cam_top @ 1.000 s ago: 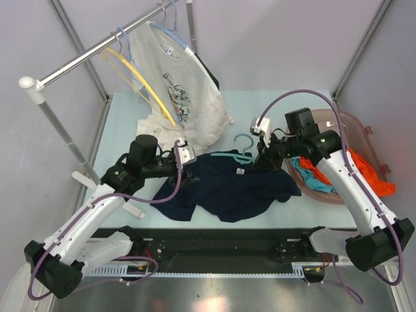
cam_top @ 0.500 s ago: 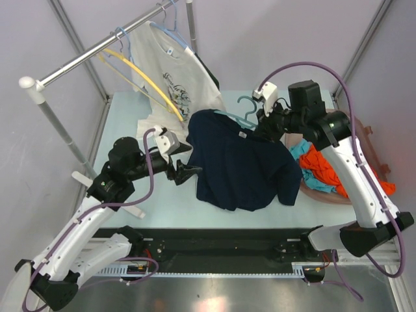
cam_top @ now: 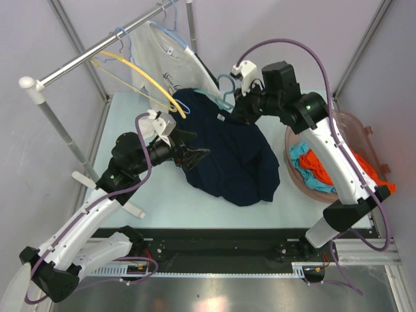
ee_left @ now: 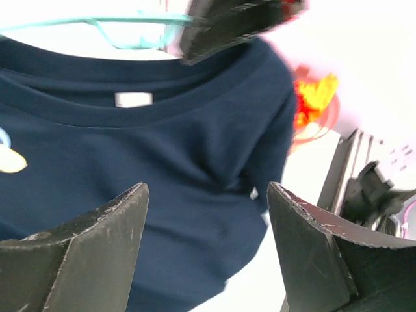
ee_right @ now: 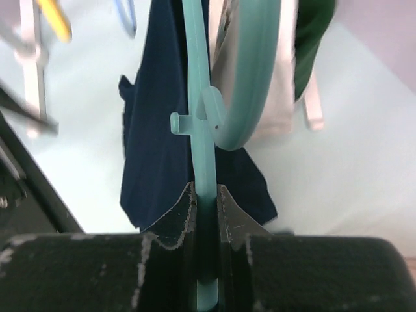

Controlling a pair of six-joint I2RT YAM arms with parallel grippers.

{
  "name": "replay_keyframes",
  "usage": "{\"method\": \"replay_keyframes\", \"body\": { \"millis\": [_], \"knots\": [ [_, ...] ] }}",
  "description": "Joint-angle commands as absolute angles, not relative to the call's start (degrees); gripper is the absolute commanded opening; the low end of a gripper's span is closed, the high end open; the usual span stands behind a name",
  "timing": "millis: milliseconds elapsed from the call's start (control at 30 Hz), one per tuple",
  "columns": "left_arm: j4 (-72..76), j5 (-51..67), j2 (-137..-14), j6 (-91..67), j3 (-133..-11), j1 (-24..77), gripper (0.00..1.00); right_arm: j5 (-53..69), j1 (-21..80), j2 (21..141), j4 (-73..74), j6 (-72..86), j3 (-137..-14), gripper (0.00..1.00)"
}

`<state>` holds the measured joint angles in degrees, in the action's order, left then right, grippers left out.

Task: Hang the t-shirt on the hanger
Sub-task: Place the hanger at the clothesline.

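The navy t-shirt (cam_top: pixel 224 153) hangs on the teal hanger (cam_top: pixel 225 89), lifted off the table, its white neck label (cam_top: pixel 221 117) showing. My right gripper (cam_top: pixel 246 107) is shut on the hanger's top bar beside the hook; in the right wrist view the teal bar (ee_right: pixel 203 162) runs between the closed fingers and the shirt (ee_right: pixel 153 149) hangs beyond. My left gripper (cam_top: pixel 200 153) is open and empty, just left of the shirt. In the left wrist view the shirt (ee_left: pixel 162 175) fills the space ahead of the spread fingers (ee_left: pixel 97 247), with the hanger (ee_left: pixel 110 29) above its collar.
A metal rail (cam_top: pixel 97 49) at the back left carries a yellow hanger (cam_top: pixel 140 75), a pale blue hanger (cam_top: pixel 122 36) and a white printed t-shirt (cam_top: pixel 166 55). A pink basket (cam_top: pixel 354 130) with orange and teal garments stands at the right.
My right gripper has lifted the hanger with the shirt off the table and carried it up and to the back left, toward the rail. My left gripper rose and followed beside the shirt.
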<state>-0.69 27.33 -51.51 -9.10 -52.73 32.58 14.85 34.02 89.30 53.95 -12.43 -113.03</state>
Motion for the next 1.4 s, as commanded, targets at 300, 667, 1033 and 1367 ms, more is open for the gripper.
{"method": "replay_keyframes", "body": {
  "millis": [300, 667, 1033, 1367],
  "knots": [
    [9.74, 13.28, -57.74, -16.78, -57.13, 38.58, 0.77, 15.12, 35.07, 99.49, 42.81, -3.96, -129.19, 0.0],
    [13.62, 8.79, -64.25, -25.48, -60.91, 40.43, 0.66, 9.67, 38.05, 100.46, 35.16, 2.89, -127.62, 0.0],
    [15.38, 5.98, -68.02, -28.47, -64.16, 42.89, 0.63, 7.91, 41.22, 98.53, 33.75, 6.59, -123.93, 0.0],
    [11.33, 0.78, -70.31, -32.16, -64.95, 43.15, 0.5, 7.91, 42.1, 97.03, 32.78, 9.84, -123.31, 0.0]
  ]
}}
